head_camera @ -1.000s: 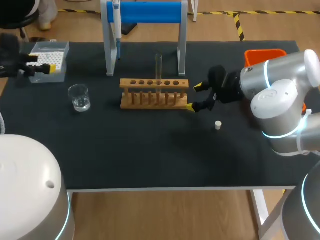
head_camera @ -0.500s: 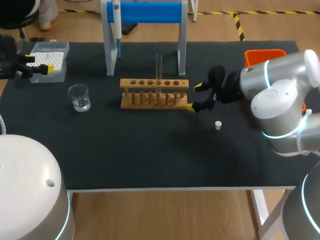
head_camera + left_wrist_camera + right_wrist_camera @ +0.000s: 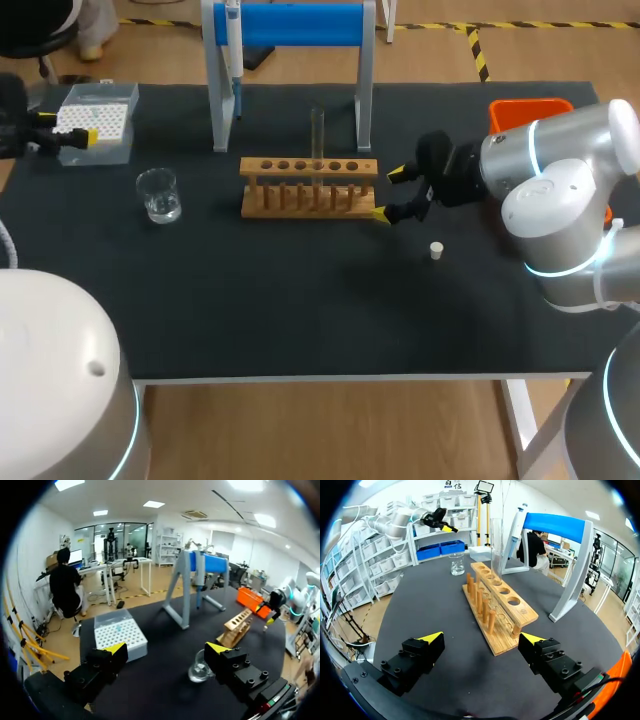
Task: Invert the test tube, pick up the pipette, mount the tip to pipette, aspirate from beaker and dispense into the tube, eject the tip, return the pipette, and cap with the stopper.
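A clear test tube (image 3: 317, 130) stands upright in the wooden rack (image 3: 308, 185), also seen ahead of my right gripper (image 3: 482, 639) as the test tube (image 3: 495, 545). My right gripper (image 3: 390, 193) is open just off the rack's right end, holding nothing. The pipette (image 3: 232, 40) hangs on the blue stand (image 3: 290, 25) behind the rack. A glass beaker (image 3: 158, 194) sits left of the rack. The tip box (image 3: 97, 122) is at the far left, with my open left gripper (image 3: 72, 128) beside it. A small white stopper (image 3: 436, 250) lies on the mat below the right gripper.
An orange bin (image 3: 530, 112) sits at the back right behind my right arm. From the left wrist, the tip box (image 3: 120, 637) and beaker (image 3: 200, 667) lie just ahead of my left gripper (image 3: 167, 649). The black mat (image 3: 300, 300) covers the table.
My left gripper has drawn slightly leftward near the tip box. The right arm and all objects have stayed put.
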`<state>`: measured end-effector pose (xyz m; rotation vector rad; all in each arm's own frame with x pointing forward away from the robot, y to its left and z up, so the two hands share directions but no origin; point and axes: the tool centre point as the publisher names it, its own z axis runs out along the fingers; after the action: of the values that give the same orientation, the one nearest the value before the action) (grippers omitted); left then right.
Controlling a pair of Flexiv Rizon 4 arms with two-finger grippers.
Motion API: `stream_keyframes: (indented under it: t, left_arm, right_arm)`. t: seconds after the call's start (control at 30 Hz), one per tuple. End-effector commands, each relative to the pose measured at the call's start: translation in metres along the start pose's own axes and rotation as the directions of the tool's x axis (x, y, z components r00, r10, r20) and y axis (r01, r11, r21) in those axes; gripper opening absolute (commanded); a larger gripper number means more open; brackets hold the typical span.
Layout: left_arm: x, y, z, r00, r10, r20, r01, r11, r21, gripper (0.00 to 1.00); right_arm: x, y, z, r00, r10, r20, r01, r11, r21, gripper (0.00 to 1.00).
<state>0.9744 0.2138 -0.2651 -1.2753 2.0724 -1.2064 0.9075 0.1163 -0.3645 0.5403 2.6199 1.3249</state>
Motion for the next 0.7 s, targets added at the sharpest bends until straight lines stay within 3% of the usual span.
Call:
stream_keyframes:
  t: [0.03, 0.33, 0.7]
  left_arm:
    - [-0.019, 0.002, 0.028, 0.997, -0.023, 0.074, 0.025, 0.999, -0.023, 1.00]
    - [-0.063, 0.007, 0.053, 0.976, -0.091, 0.197, 0.101, 0.994, -0.042, 1.00]
    - [-0.092, 0.004, 0.086, 0.932, -0.137, 0.336, 0.160, 0.986, -0.041, 1.00]
  right_arm:
    - [0.000, 0.000, -0.001, 1.000, 0.000, -0.001, 0.000, 1.000, 0.000, 1.00]
    - [0.000, 0.000, -0.001, 1.000, 0.000, -0.001, 0.000, 1.000, 0.000, 1.00]
    - [0.000, 0.000, -0.001, 1.000, 0.000, -0.001, 0.000, 1.000, 0.000, 1.00]
